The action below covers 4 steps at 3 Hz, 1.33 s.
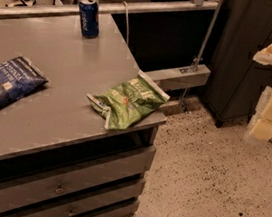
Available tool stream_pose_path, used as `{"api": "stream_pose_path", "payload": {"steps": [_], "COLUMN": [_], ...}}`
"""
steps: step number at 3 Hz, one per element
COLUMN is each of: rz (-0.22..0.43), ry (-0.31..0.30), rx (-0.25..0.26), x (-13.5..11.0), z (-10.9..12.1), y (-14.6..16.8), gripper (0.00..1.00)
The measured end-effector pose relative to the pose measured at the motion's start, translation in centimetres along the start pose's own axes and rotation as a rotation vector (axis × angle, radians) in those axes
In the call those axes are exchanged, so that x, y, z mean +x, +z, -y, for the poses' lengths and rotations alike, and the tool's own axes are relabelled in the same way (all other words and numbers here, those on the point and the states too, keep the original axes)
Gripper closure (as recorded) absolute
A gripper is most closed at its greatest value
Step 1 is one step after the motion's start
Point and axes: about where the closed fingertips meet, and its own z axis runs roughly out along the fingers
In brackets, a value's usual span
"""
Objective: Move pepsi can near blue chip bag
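The pepsi can (89, 17) is a small blue can with a silver top. It stands upright at the far edge of the grey table (67, 60). The blue chip bag (5, 86) is dark navy with white lettering. It lies flat at the table's left side, partly cut off by the frame edge and well apart from the can. My gripper (271, 112) is a pale cream and white shape at the far right of the view. It hangs above the floor, off the table and far from both the can and the bag. It holds nothing that I can see.
A green chip bag (128, 101) lies at the table's near right corner, overhanging the edge a little. Drawers (64, 186) run under the tabletop. A metal rail (155, 5) borders the far side. A dark cabinet (249, 56) stands on the speckled floor (205, 191) at the right.
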Motion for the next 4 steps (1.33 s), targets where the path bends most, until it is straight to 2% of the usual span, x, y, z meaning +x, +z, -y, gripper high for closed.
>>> {"api": "stream_pose_path", "payload": {"steps": [1,2,3,4], "rz": [0.000,0.036,0.127,0.265], "ry": [0.000,0.015,0.014,0.012], "rx": [0.000,-0.011,-0.016,0.015], "x": [0.0,-0.5,-3.8,-8.9], "z": [0.0,0.7,3.8,8.7], "y": [0.0,0.9,3.9,7.4], "gripper": [0.00,0.00,0.00,0.00]}}
